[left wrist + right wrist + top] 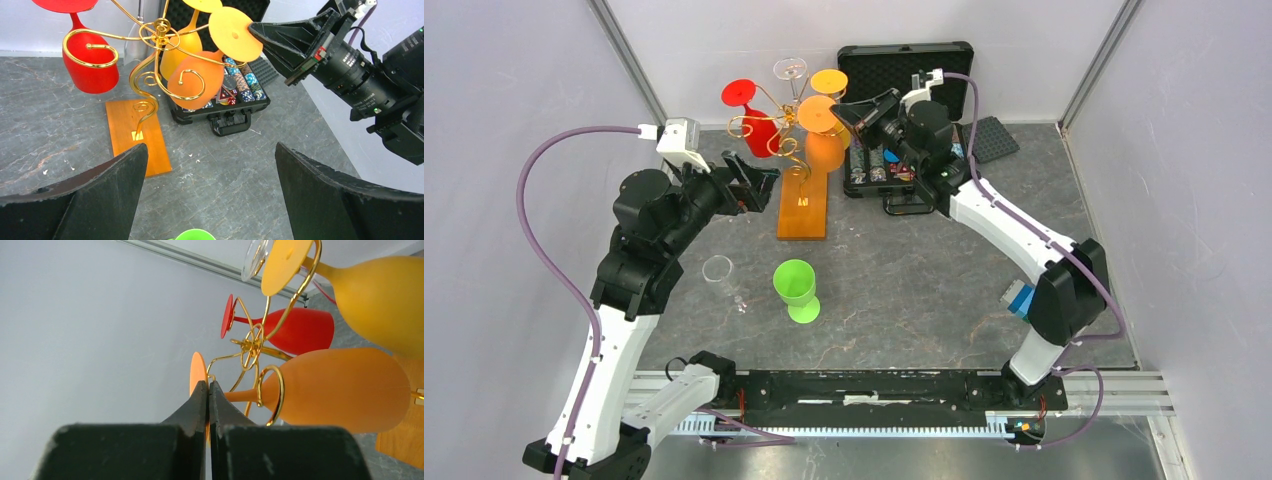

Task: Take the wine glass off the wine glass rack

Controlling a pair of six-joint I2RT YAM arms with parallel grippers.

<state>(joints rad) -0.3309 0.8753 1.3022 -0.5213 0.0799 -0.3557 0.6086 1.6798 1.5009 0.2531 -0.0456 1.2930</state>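
Note:
The wine glass rack, golden wire (769, 112) on an orange wooden base (803, 205), holds red (756, 128), clear (791, 72), yellow (828, 82) and orange (824, 140) glasses upside down. My right gripper (840, 112) is shut on the flat foot (198, 371) of the orange wine glass (340, 390), which still hangs in a wire curl (272, 395). In the left wrist view the right gripper (253, 28) pinches that foot (235, 32). My left gripper (759, 185) is open and empty, above the table beside the base (132, 130).
A clear glass (720, 272) and a green glass (796, 288) stand on the table in front of the rack. An open black chip case (904, 70) sits behind the right gripper, with a dark pad (992, 138) to its right. Grey walls enclose the table.

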